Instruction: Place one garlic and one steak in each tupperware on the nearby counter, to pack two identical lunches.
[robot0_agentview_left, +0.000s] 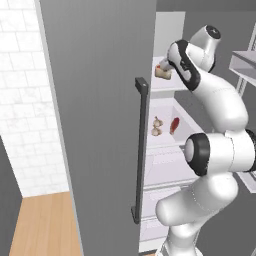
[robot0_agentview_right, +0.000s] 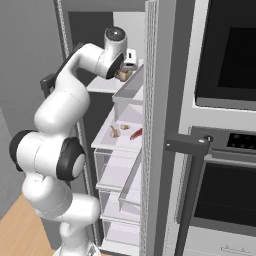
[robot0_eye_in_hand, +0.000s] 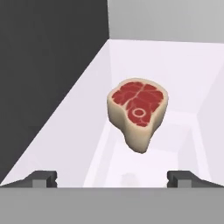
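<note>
Hand view shows jaws wide, empty, facing chunky steak (robot0_eye_in_hand: 138, 111); base views add 2 garlic (robot0_agentview_left: 157, 126) and flat steak (robot0_agentview_left: 174, 125) below.

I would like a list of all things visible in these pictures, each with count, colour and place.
chunky steak: one, red with pale fat edge, upper fridge shelf, ahead of the gripper
flat steak: one, dark red, middle fridge shelf
garlic: two, off-white, middle shelf, left of the flat steak
fridge doors: two, grey, open, dark handles
oven: one, dark glass, right of the fridge
floor: light wood
gripper: one, dark tips, open, holding nothing
</note>
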